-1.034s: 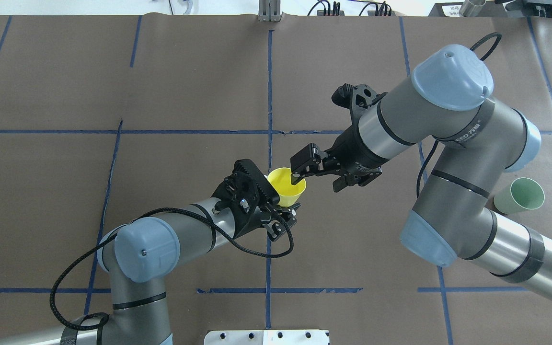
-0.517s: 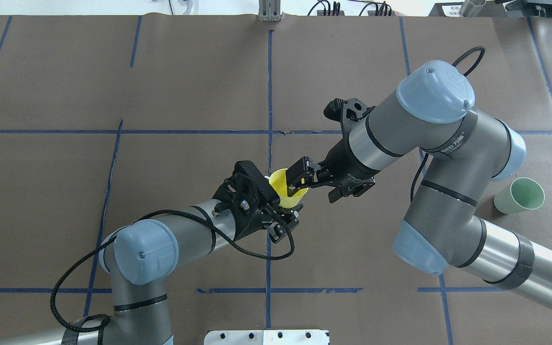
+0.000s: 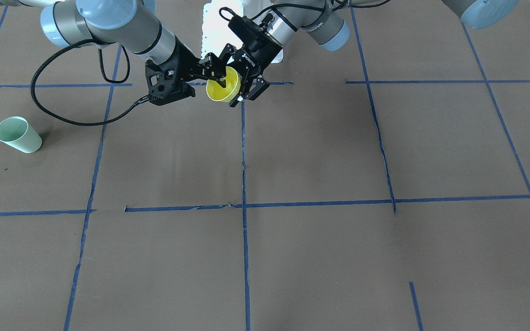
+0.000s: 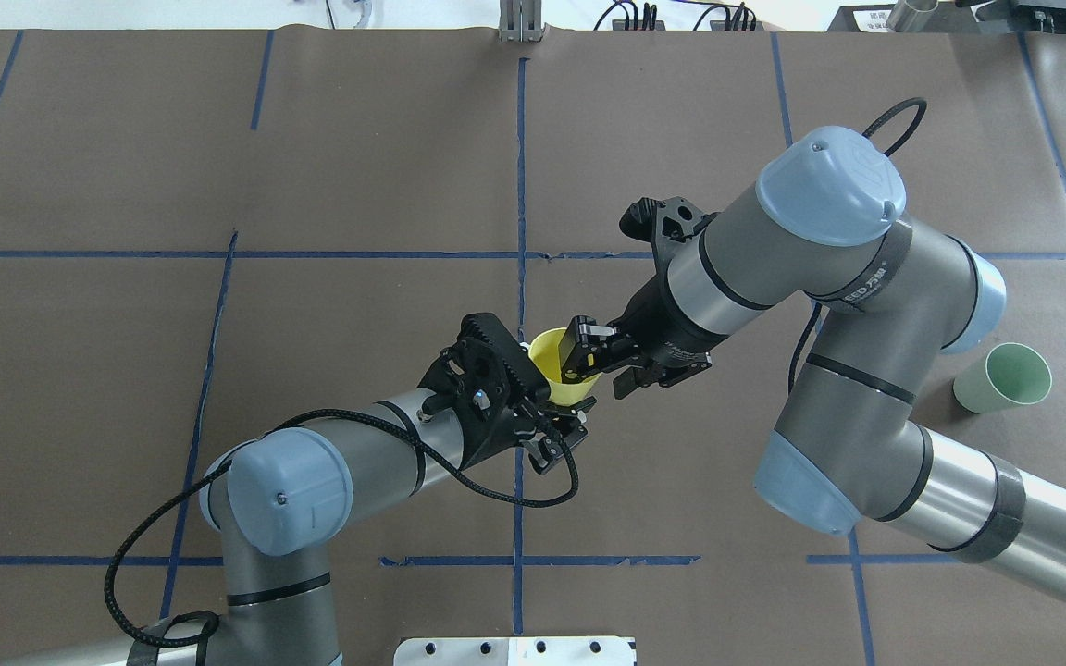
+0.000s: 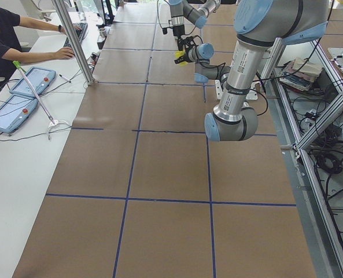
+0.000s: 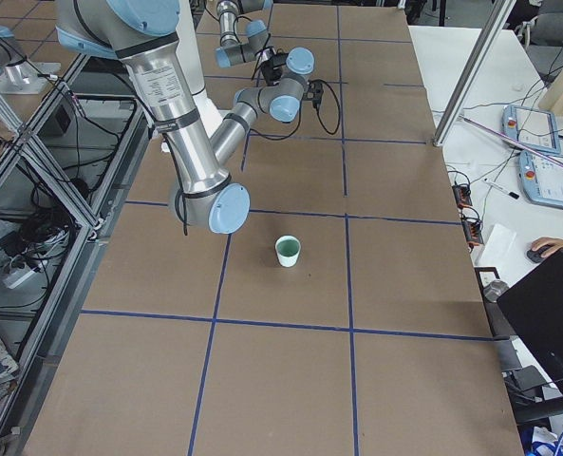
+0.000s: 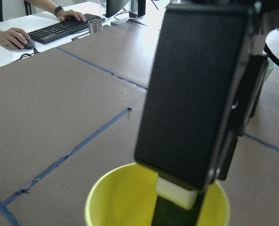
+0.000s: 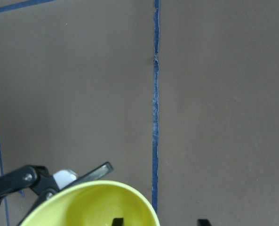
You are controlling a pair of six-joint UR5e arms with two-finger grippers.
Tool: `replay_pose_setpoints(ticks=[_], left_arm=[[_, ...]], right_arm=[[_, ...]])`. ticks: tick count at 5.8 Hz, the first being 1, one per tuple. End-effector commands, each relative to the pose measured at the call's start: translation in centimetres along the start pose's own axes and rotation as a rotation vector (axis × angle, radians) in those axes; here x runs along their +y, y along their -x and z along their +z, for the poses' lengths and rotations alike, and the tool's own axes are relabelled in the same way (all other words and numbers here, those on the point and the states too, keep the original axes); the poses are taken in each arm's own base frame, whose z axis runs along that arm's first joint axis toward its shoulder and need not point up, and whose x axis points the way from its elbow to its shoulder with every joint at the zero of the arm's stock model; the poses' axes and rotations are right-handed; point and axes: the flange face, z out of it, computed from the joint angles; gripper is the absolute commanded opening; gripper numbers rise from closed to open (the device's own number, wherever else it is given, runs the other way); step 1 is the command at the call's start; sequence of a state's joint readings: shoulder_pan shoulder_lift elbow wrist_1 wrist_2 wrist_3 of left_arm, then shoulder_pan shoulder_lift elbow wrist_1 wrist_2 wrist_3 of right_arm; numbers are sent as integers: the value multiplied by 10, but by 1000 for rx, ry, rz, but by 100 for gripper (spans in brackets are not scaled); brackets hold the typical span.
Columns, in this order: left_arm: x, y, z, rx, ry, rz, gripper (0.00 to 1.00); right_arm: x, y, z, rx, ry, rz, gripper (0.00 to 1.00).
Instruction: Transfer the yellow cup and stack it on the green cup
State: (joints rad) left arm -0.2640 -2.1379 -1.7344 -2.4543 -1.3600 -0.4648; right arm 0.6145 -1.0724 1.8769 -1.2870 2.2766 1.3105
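Two grippers are sharing the bright yellow plastic cup (image 4: 559, 363), aloft well left of the pale mint-green plastic cup (image 4: 1005, 377): your left gripper (image 4: 570, 407) is clamping it, your right gripper (image 4: 600, 368) straddling its rim, unclosed.

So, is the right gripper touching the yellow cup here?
Cannot tell. In the right wrist view the right gripper straddles the yellow cup rim, jaws open; the left wrist view shows one finger inside, but no plain contact or gap.
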Motion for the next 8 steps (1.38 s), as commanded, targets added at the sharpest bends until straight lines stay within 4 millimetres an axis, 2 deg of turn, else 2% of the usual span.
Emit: replay_pose_setpoints(ticks=[1, 2, 3, 5, 8], left_arm=[[-2, -4, 1, -1, -7, 1, 56], [-2, -4, 1, -1, -7, 5, 78], [-5, -5, 1, -16, -17, 8, 92], [-6, -4, 0, -18, -22, 6, 98], [-10, -5, 0, -18, -30, -5, 99]], right_arm=[[0, 1, 0, -2, -1, -2, 0], [0, 1, 0, -2, -1, 0, 0], [0, 0, 0, 0, -1, 0, 0], [-4, -4, 1, 8, -9, 21, 0], [-44, -33, 26, 112, -182, 171, 0]])
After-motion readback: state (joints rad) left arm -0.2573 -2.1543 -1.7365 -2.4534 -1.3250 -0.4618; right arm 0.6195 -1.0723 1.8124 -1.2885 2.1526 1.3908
